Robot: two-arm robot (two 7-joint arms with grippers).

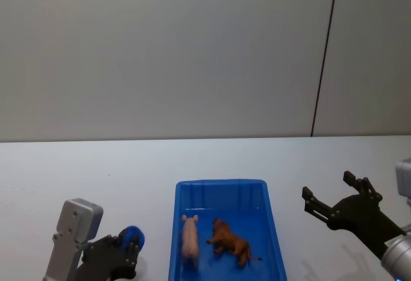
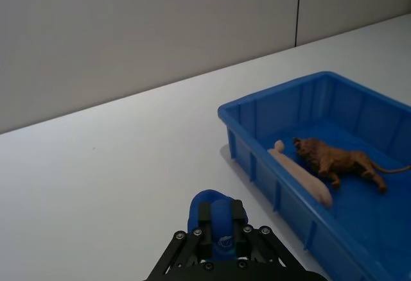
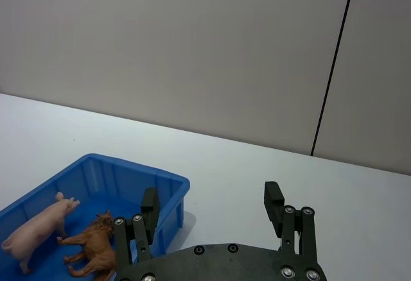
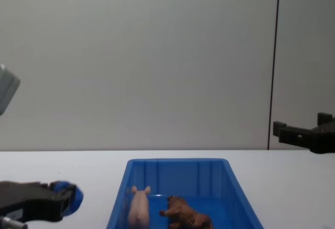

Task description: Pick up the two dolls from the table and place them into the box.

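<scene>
Both grippers sit lowest and nearest in the head view: the left gripper (image 1: 125, 246) hangs low over the table (image 1: 77, 165) just left of the box (image 1: 221, 183), its black fingers closed on a blue object, and the right gripper (image 1: 334, 197) is held up well clear on the right with its black fingers spread wide and empty. Inside the blue box the pink pig (image 1: 190, 237) lies along the left half of the floor and the brown lion (image 1: 230, 242) lies on its side just beside it on the right, apparently not touching it. With the blue object still held outside the box, the placing does not look done, and the step in hand is probably to carry it to the box. To do that well, the left arm should lift the blue object and move in over the thick rim, so that no finger catches the wall and jolts the toys. Open white tabletop lies on either side and behind the box, giving each arm free room; the near rim lies beyond the lower edge of the head view.
</scene>
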